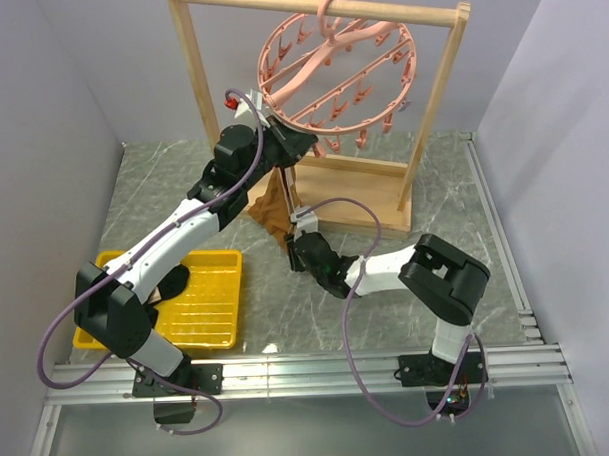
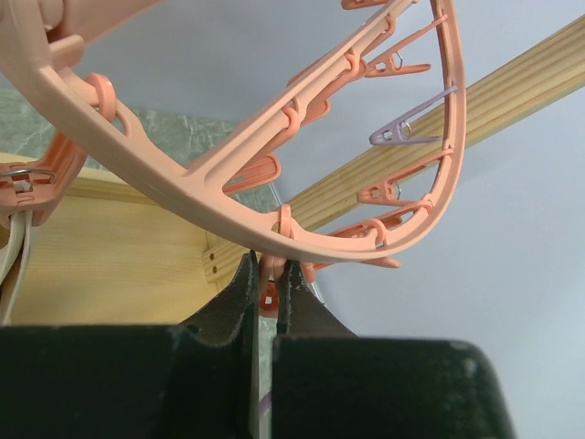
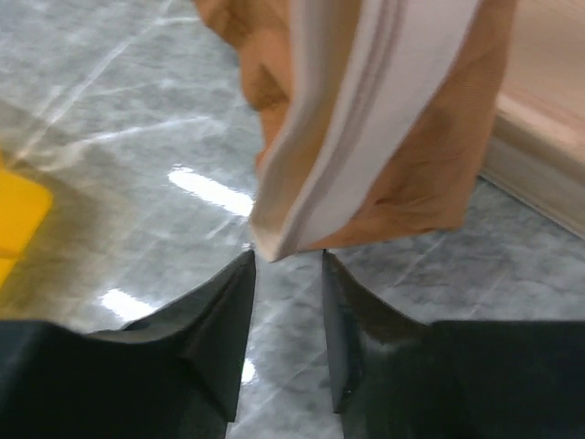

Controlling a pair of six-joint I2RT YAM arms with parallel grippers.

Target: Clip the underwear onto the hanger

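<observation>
Under the top bar of the rack [image 1: 194, 102] the hanger [image 2: 164, 169] hangs by its hook, tilted, its ring lined with small clips. At the ring's lower left edge the left jaws are clenched on one pink clip [image 2: 268, 294]. It sits pinched between the two dark fingers just below the ring, and the fingers stand nearly together around it. A single lavender clip [image 2: 402, 130] hangs further round the ring among the pink ones.

The underwear [image 1: 272, 207] hangs in the air below the left jaws, in front of the rack's base. It is brown, with a pale waistband [image 3: 366, 101] running down its middle. From above, its top end is hidden behind the left jaws, so I cannot tell what holds it up. Its lowest corner, where the waistband ends, points down at the right jaws, which reach in at it from the right, tilted downward. These are released: the two fingers stand apart with the tabletop [image 3: 110, 137] showing in the gap. The waistband corner sits just beyond their tips, not gripped. Well to the left on the tabletop lies a yellow tray [image 1: 215, 291].
</observation>
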